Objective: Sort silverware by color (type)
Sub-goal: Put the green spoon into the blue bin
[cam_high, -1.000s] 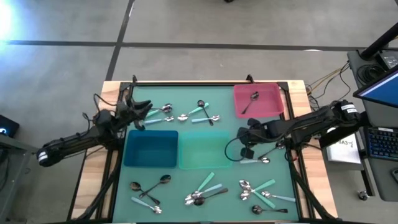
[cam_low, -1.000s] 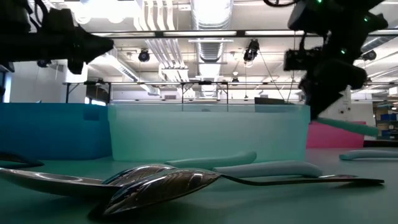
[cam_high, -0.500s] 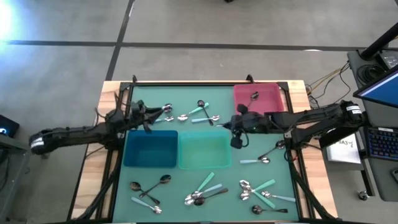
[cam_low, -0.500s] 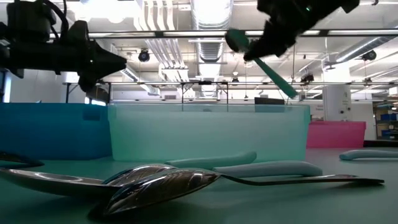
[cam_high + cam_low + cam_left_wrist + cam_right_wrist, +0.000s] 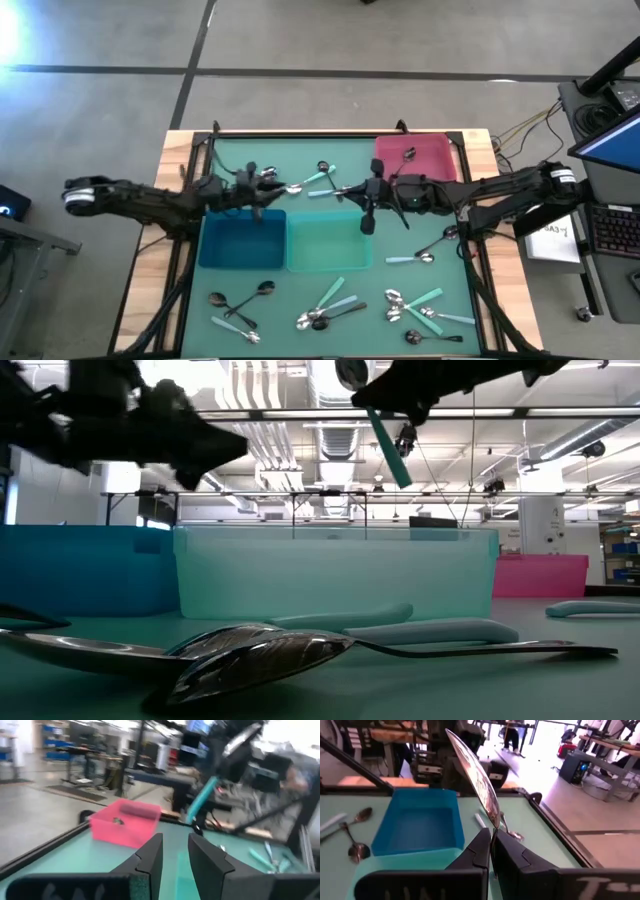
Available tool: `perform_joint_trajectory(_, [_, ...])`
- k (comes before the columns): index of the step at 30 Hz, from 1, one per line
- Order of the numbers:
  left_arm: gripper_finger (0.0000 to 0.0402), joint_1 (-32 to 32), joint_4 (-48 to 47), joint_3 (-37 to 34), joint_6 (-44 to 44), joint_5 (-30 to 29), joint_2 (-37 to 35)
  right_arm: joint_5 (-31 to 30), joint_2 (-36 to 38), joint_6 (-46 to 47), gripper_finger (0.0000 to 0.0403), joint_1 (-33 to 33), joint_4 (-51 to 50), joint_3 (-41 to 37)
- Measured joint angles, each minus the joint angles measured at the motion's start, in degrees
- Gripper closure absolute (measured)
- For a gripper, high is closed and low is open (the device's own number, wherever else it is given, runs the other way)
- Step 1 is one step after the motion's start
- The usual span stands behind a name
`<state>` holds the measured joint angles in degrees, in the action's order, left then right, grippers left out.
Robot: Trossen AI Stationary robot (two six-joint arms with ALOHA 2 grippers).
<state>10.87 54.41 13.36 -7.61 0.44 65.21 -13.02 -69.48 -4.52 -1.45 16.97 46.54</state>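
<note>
Spoon w/ teal handle [image 5: 385, 445] is hanging over teal bin [image 5: 328, 245], right fingers [image 5: 366, 207] pinching it; left fingers [image 5: 150, 855] are hovering slightly parted, empty.

1. Left arm: extended from the table's left edge toward the centre, held well above the table and nearly level.
2. Left gripper [image 5: 262, 190]: fingers [image 5: 150, 855] stand narrowly apart, nothing seen between them.
3. Right arm: extended from the right edge toward the centre.
4. Right gripper [image 5: 366, 203]: fingers [image 5: 480, 847] closed, clamping a teal-handled spoon [image 5: 385, 440].
</note>
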Motion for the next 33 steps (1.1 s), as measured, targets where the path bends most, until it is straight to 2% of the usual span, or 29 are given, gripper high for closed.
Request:
perform_joint_trajectory(5, [0.0325,-1.16,-6.66,9.07,4.28,-1.1,8.81,0.02,-1.63,-0.34,0.0394,0.0,1.96,1.05])
perform_joint_trajectory(9, [0.0326,-1.77,-6.61,13.95,5.74,2.2,13.45,0.0,-1.89,-0.84,0.0394,0.0,4.34,1.58])
perform_joint_trajectory(15, [0.0326,-3.62,-5.79,20.47,7.32,2.29,19.23,0.04,-2.15,-2.2,0.0394,0.0,9.59,1.7])
perform_joint_trajectory(17, [0.0326,-4.14,-5.85,21.66,7.64,2.24,20.62,0.08,-2.66,-2.24,0.0394,0.0,10.68,1.7])
perform_joint_trajectory(22, [0.0326,-5.48,2.4,23.78,8.21,2.03,24.18,1.49,-3.76,-1.57,0.0394,0.0,11.78,1.77])
perform_joint_trajectory(33, [0.0326,-6.5,2.55,26.86,8.43,2.1,28.38,1.55,-6.93,-1.63,0.0394,0.0,15.01,1.71])
